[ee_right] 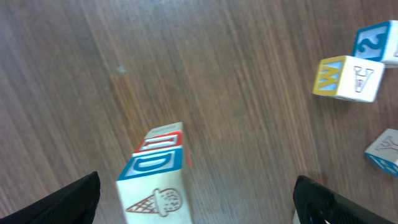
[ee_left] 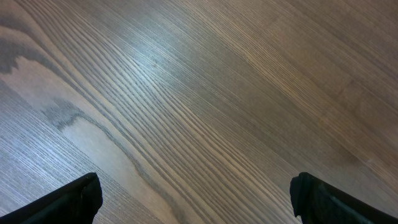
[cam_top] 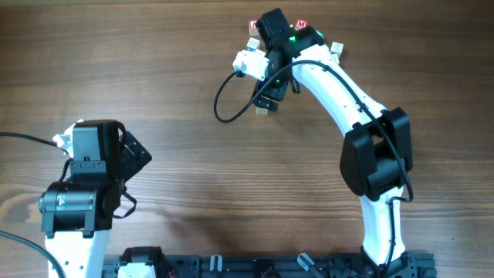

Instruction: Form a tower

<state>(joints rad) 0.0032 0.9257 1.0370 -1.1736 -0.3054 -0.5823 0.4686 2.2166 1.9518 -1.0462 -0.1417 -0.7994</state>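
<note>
Right hand (ee_right: 198,202), spread wide and empty, flanking the tower (ee_right: 155,177), apparently three high, stacked upright for height; left hand (ee_left: 196,199) equally open above the table (ee_left: 186,93).

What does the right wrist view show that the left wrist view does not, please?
Right wrist only: the tower and three loose cubes, a yellow cube, a blue cube and an edge cube cut off at the right. Left wrist only: a dark streak in the grain. Both: the wood table and open fingers at the bottom corners, left fingers and right fingers.
</note>
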